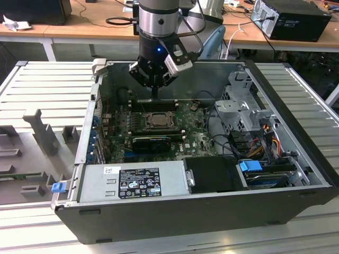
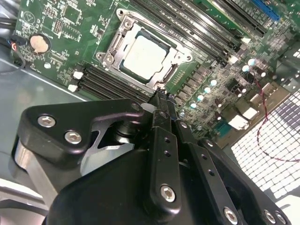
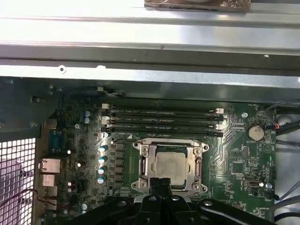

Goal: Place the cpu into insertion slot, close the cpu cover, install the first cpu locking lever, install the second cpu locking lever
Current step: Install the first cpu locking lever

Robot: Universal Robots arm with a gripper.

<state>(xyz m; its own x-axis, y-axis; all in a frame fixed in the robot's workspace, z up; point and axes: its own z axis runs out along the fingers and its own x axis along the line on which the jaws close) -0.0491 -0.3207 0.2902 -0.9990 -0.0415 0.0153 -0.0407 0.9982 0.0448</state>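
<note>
Gripper: fingers pressed together, nothing held. In the exterior view it hangs over the board, with the cpu near its tips at its 6 o'clock. In the second wrist view the cpu sits in the slot, cover flat around it. Contact between tips and cover: cannot tell.
</note>
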